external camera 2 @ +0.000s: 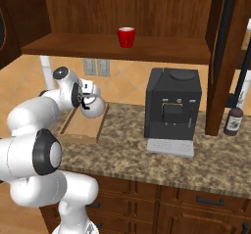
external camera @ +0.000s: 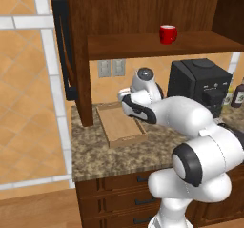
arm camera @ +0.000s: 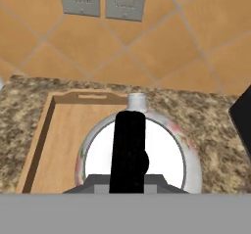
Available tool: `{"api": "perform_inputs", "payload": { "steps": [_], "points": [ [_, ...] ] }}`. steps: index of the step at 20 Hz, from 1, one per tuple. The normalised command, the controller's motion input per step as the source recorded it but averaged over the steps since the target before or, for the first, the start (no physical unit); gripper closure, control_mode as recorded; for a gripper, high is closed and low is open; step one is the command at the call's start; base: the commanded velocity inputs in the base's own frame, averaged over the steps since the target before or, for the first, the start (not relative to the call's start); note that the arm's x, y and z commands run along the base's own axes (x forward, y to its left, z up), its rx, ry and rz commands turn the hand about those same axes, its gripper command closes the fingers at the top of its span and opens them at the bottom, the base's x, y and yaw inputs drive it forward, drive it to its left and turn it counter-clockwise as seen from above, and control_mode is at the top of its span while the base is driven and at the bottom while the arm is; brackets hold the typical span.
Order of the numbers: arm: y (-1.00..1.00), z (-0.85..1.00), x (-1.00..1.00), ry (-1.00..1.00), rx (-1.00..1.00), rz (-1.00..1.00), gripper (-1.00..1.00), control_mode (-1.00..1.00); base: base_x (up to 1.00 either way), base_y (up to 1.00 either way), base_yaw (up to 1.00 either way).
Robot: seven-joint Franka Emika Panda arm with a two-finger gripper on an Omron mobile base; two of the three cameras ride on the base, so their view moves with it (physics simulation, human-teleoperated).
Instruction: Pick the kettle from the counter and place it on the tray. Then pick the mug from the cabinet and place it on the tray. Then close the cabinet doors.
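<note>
Silvery-white kettle (arm camera: 139, 150) hangs above the light-wood tray (arm camera: 56, 130), over its right side | gripper (external camera 2: 87, 101) clamped narrow on the thin black handle (arm camera: 128, 150) | rigid, smooth shell, likely light; expect swing | you'd best keep hold at the arch top.

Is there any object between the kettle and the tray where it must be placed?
Nothing visible is in the way. The kettle hangs from the gripper by its black handle, over the right part of the tray. The tray floor shows bare wood.
</note>
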Motion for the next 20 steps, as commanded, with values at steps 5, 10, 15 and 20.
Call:
{"api": "perform_inputs", "payload": {
  "steps": [5, 10, 15, 20],
  "points": [
    [0.41, -0.23, 0.13, 0.0, -0.01, 0.06, 1.0, -1.0, 0.0, 0.0, 0.0],
    [0.15, -0.31, 0.26, 0.0, 0.0, 0.01, 1.0, -1.0, 0.0, 0.0, 0.0],
    [0.15, -0.26, 0.2, 0.0, 0.0, 0.0, 1.0, -1.0, 0.0, 0.0, 0.0],
    [0.22, -0.15, 0.2, 0.0, 0.0, 0.0, 1.0, -1.0, 0.0, 0.0, 0.0]
  ]
}}
